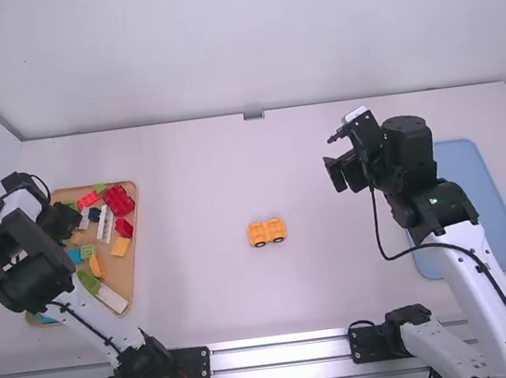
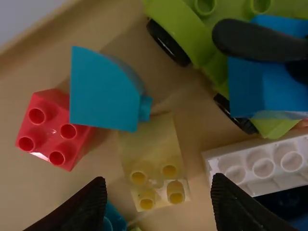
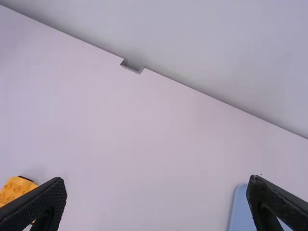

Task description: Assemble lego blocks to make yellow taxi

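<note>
Left claw (image 2: pixel 158 178): fingers apart, with nothing between the tips; it is over the wooden tray (image 1: pixel 125 269).
Right claw (image 3: pixel 156 179): fingers apart and empty, above the table (image 1: pixel 232 173) on the right side.
Yellow wheeled base (image 1: pixel 267 232): on its wheels near the middle of the table, well apart from both trays; it looks like the start of the taxi.
Pale yellow block (image 2: pixel 154 149): in the wooden tray, studs up, lined up with the gap of the left claw; probably the next part wanted.
Blue curved piece (image 2: pixel 103 91): right against the pale yellow block, seeming to overlap one end. A lift could drag it along or tip the block askew in the grip.
Red block (image 2: pixel 53 127): beside the blue curved piece; a sideways nudge could push both into the block.
White block (image 2: pixel 260 163): close to one finger's path. If the claw comes down off centre, that finger could land on its studs and stop short.
Green wheeled base (image 2: pixel 211 53): near the wanted block and likely to roll if bumped, stirring up the pile.
Fitting: the yellow wheeled base stands loose with no grip on it, so pressing a block down off line could roll it away or leave the studs half seated.
</note>
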Robot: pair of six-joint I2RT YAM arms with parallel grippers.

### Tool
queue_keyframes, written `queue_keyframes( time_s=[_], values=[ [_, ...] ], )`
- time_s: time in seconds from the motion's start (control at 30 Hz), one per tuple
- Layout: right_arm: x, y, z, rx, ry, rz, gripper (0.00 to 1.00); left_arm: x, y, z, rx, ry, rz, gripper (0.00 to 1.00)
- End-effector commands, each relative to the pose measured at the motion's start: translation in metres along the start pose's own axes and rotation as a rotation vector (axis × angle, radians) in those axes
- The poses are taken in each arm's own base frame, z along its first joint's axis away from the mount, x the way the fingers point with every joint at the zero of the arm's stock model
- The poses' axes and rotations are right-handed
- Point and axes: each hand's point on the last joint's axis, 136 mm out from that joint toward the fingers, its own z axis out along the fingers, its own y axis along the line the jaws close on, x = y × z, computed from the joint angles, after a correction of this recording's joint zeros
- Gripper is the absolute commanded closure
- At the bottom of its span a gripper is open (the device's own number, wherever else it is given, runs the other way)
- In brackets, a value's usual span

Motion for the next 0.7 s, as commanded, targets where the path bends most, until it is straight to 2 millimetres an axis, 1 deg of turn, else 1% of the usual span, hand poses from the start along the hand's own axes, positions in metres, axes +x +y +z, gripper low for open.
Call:
queue_keyframes(
  time_s=[0.0,0.33,0.53,0.67],
  values=[
    [-0.016,-0.004,-0.007,0.010,-0.037,-0.002,0.01,0.006,0.000,0.005,-0.002,0.020,-0.010,0.43],
    [-0.016,-0.004,-0.007,0.008,-0.034,-0.002,0.01,0.011,0.001,0.018,0.005,0.006,-0.019,0.43],
    [-0.016,-0.003,-0.007,0.008,-0.035,-0.002,0.01,0.009,0.001,0.019,0.008,-0.006,-0.019,0.47],
    [-0.016,-0.003,-0.007,0.006,-0.035,-0.003,0.01,0.012,0.002,0.022,0.004,0.002,-0.018,0.50]
  ],
)
